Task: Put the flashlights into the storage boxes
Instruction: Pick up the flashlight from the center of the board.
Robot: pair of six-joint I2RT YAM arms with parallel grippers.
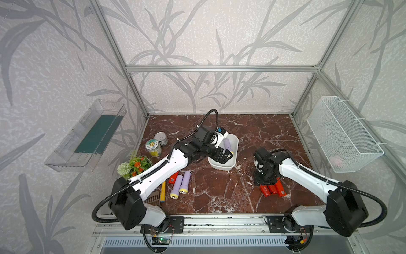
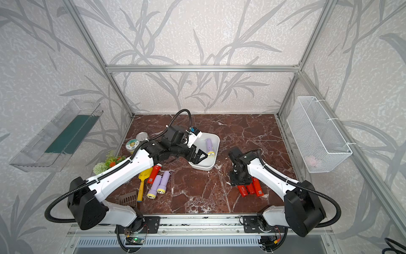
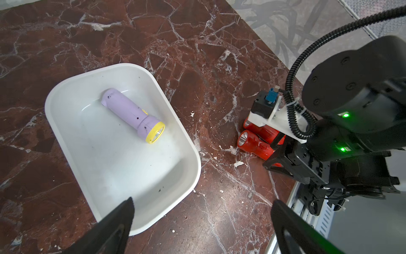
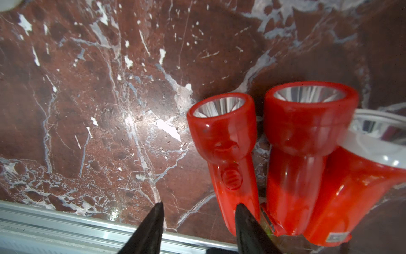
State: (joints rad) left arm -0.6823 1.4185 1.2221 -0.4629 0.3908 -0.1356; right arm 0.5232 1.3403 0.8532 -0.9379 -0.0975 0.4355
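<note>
The right arm's fingers (image 4: 152, 224), narrowly parted and empty, are hovering just left of the red flashlights (image 4: 228, 143) lying near-to-far, while the left fingers (image 3: 118, 224) are spreading wide, empty.

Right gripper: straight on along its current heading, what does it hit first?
Likely the bare tabletop: the right gripper points at marble, with the nearest red flashlight just beside its line. Depth is unclear.

Bright, evenly lit from above, soft shadows; glares on marble tabletop (image 4: 167, 129), bends toward picture edges, blurs nearest red flashlights (image 4: 296, 132).
</note>
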